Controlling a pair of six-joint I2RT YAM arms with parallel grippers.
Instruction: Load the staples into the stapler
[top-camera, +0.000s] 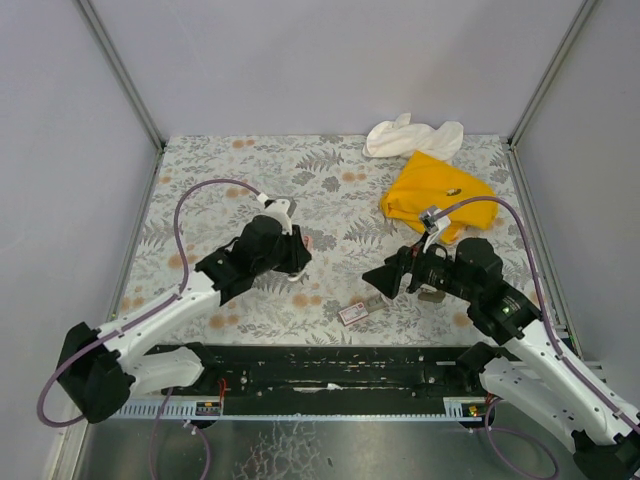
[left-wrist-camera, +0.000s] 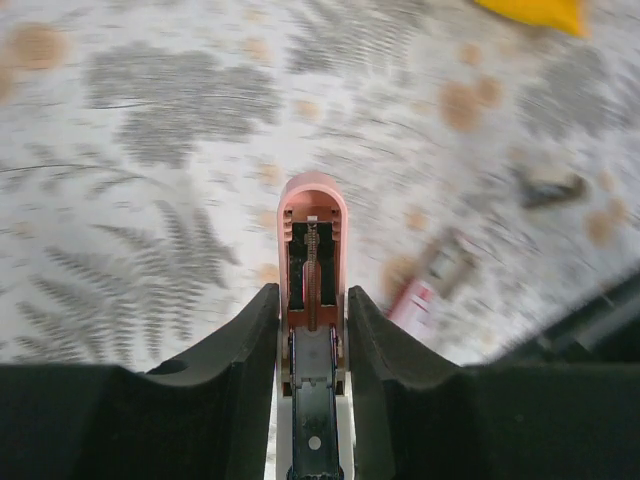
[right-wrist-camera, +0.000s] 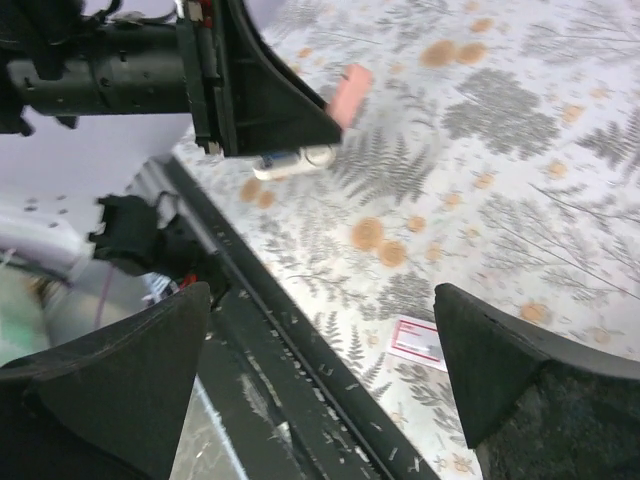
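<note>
Your left gripper (left-wrist-camera: 312, 300) is closed tight on the pink stapler (left-wrist-camera: 312, 235). The stapler lies open between the fingers, its inner channel facing the wrist camera, and is held above the table (top-camera: 220, 170). Your right gripper (right-wrist-camera: 322, 300) stands wide open with nothing in it, and its fingers (right-wrist-camera: 150, 360) hang clear over the near part of the table.

The staples (top-camera: 352, 313) lie flat on the fern-patterned surface between the two grippers. They are close to the black rail (top-camera: 330, 365) that runs along the near edge, so you have little room on that side. In the right wrist view the box sits below the gap, nearer the right-hand finger, and touches neither finger.

The far left half of the table gives you the most room. At far right a yellow cloth (top-camera: 435, 195) lies just behind your right arm, with a white cloth (top-camera: 410, 135) beyond it by the back wall. A small tan piece (top-camera: 432, 295) lies under the right wrist; it is too small to identify.
</note>
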